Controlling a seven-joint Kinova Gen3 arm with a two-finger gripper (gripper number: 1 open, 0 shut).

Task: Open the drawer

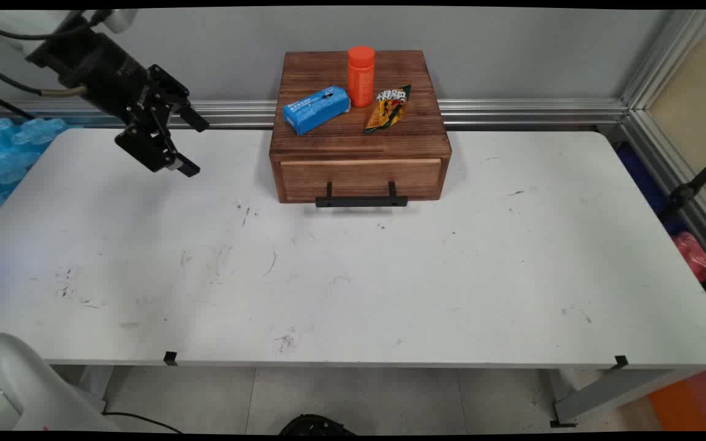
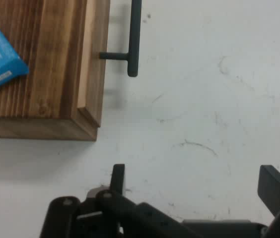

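Gripper (image 1: pixel 182 142) first: it hangs in the air above the table's (image 1: pixel 353 288) far-left part, fingers spread wide with nothing between them, tilted down and toward the wooden drawer box (image 1: pixel 359 131). It stands well apart from the box, touching nothing. In the hand view the spread fingers (image 2: pixel 275 188) frame bare tabletop, with the box's front corner and one end of the black handle (image 2: pixel 134 37) above them. The drawer is fully shut. On the box's top lie a blue carton (image 1: pixel 316 109), an upright orange bottle (image 1: pixel 361 76) and a colourful snack packet (image 1: pixel 388 108), close together and undisturbed. From where I stand, nothing has been grasped or opened.
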